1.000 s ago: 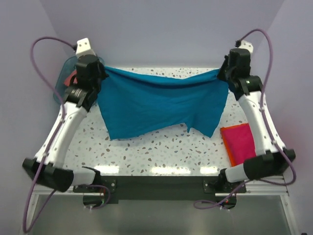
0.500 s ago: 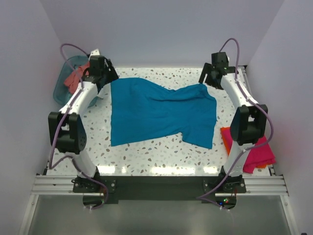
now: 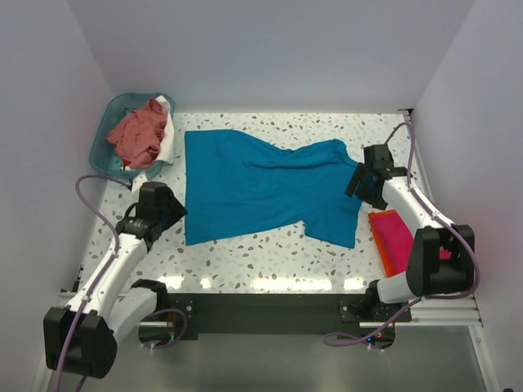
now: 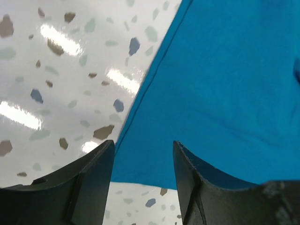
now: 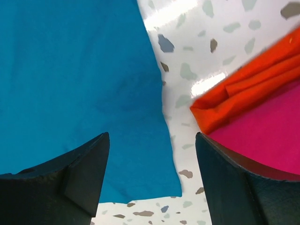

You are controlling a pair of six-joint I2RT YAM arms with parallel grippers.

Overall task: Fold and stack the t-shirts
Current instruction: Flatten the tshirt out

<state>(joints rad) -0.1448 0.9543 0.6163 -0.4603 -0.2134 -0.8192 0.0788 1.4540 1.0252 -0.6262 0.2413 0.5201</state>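
Left gripper (image 4: pixel 143 145), right gripper (image 5: pixel 152 137) gaping, empty (likely hovering) over teal shirt (image 3: pixel 261 184).

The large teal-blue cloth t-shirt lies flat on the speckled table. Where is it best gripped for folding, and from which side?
Probably at its side edges: the large teal-blue t-shirt lies flat, so only edges offer something to pinch. The open left gripper is over the left edge by the near corner, the open right gripper over the right edge. Bring each down from its outer side.
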